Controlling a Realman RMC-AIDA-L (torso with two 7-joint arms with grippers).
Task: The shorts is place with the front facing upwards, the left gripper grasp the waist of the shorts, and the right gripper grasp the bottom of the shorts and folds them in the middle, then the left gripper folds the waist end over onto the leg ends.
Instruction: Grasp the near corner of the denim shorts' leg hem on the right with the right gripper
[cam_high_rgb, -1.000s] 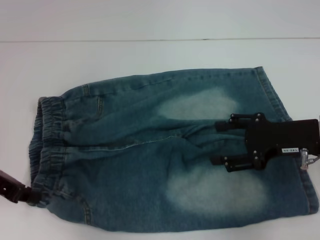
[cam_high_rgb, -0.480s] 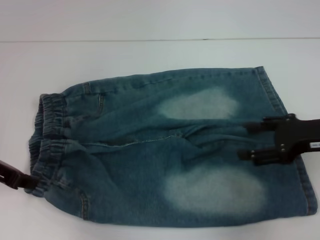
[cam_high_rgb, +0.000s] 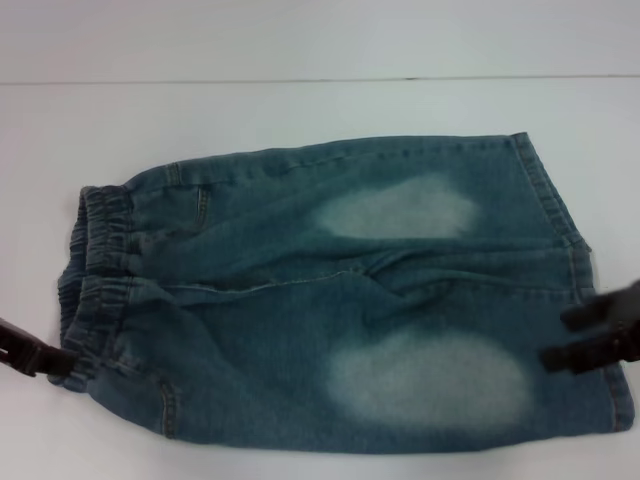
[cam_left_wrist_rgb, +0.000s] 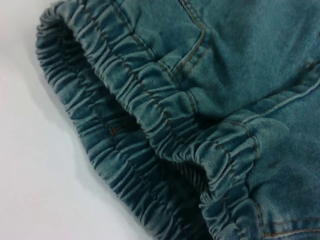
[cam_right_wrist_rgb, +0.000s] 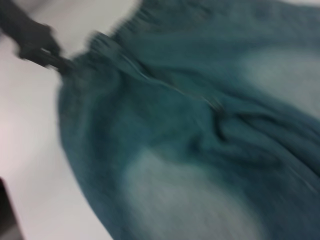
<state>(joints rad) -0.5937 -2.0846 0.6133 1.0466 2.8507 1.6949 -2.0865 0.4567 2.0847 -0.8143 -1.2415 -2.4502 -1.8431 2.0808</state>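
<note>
shorts (cam_high_rgb: 340, 300) flat on white desk (cam_high_rgb: 300, 105), waist toward robot's left. left claw (cam_high_rgb: 45, 360) at near waist corner, closed on the waistband. right claw (cam_high_rgb: 590, 335) at leg hem, fingers spread. advice: pinch both denim layers before lifting.

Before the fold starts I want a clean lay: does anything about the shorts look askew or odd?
Mostly flat, but the blue denim shorts bunch into creases along the centre seam, and the elastic waistband gapes open instead of lying closed. The two pale patches look like fading. The left gripper sits at the waist corner, the right gripper at the hem.
</note>
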